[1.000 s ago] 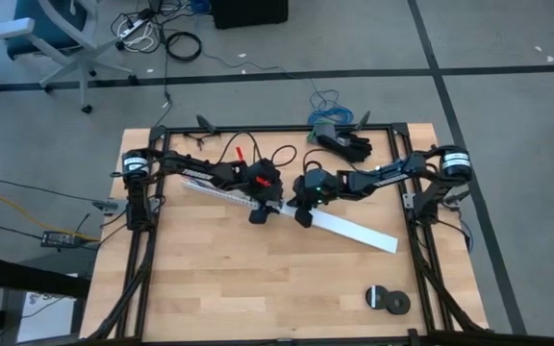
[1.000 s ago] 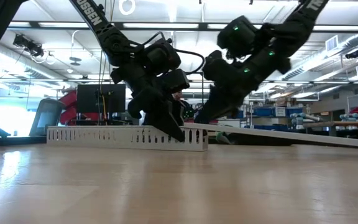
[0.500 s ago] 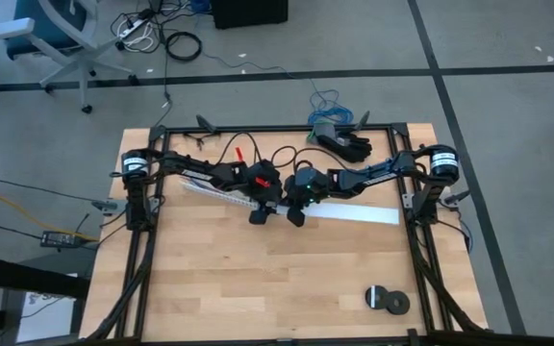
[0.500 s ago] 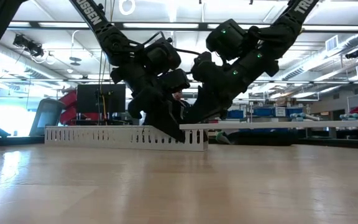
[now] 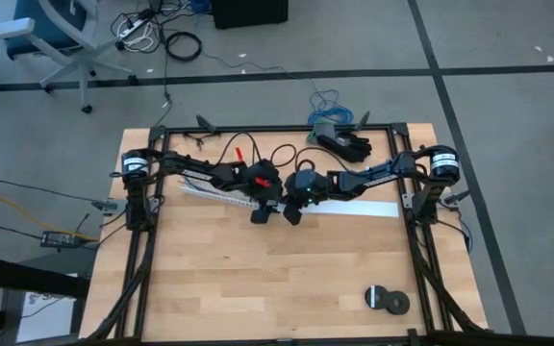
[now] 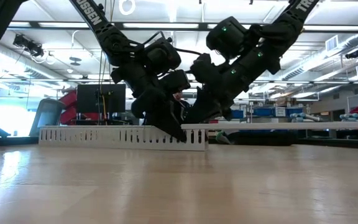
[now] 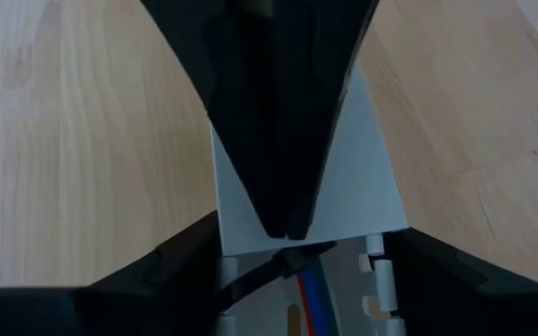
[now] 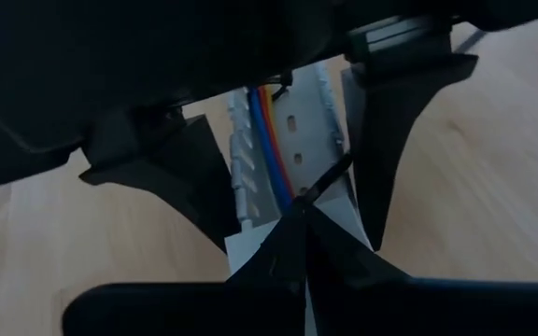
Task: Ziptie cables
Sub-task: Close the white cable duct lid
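The white slotted channel [image 5: 217, 192] lies on the table left of centre. The cables [image 8: 264, 140], blue, red and orange, run inside it. My left gripper [image 5: 261, 213] straddles the channel's right end. My right gripper [image 5: 291, 213] is shut on a flat white lid strip [image 5: 354, 209] that reaches toward the table's right edge. In the low view the lid [image 6: 278, 126] hangs level at the height of the channel's top. A thin black strip [image 8: 330, 175], perhaps a ziptie, crosses the channel's end beside my right fingertips. My left gripper has the channel's right end between its two fingers [image 8: 381, 121], one against each outer side wall [image 7: 227, 280]. It comes slanting down from the far left. The channel rests on the table. My right gripper pinches the lid's left end [image 7: 362, 201] at its fingertips [image 7: 283, 219], slanting down from the right, roughly along the strip. The lid is clear of the table and level, its held end over the channel's end. Whether the fingers also touch the black strip I cannot tell.
Two black tape rolls [image 5: 387, 300] lie near the right front corner. A dark work glove lies at the far edge, with a blue wire tangle [image 5: 339, 139] on the floor beyond. Black frame rails [image 5: 140, 259] run along both sides. Bare wood [image 5: 258, 279] fills the near half.
My right gripper has carried the lid's held end toward the table's left, up to the channel's end. The lid has swung from slanting toward the near right to lying straight toward the right edge. Its free end has risen, so it now hangs level.
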Tool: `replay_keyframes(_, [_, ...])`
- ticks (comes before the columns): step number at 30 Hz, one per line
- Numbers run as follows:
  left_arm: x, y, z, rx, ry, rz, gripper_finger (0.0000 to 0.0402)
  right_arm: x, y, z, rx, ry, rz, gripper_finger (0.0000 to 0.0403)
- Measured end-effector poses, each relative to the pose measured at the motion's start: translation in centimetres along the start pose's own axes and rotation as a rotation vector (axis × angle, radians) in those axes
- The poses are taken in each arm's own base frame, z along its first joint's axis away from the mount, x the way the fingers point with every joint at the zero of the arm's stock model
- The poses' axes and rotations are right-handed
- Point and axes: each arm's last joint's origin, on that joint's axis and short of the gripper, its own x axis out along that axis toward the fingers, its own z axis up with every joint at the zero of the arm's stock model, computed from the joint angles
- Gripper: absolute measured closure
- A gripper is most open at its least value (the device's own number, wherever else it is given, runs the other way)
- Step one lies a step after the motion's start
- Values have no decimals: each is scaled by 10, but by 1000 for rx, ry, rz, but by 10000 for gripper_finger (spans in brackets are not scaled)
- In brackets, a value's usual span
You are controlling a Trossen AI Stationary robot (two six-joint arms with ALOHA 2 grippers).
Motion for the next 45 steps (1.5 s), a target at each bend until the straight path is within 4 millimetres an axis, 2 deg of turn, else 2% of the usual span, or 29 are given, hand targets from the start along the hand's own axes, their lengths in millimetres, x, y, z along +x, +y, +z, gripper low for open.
replay_keyframes(13, [0,0,2,-47,-15,6,137,0,7,-3,9,-10,-34,403])
replay_keyframes(27, [0,2,1,-46,-12,15,99,0,7,-4,3,-5,-25,403])
replay_keyframes(38, [-20,1,6,-62,19,22,99,0,7,-5,-1,1,-30,403])
replay_keyframes(45, [-23,0,2,-86,68,0,99,0,7,-5,-2,4,-31,403])
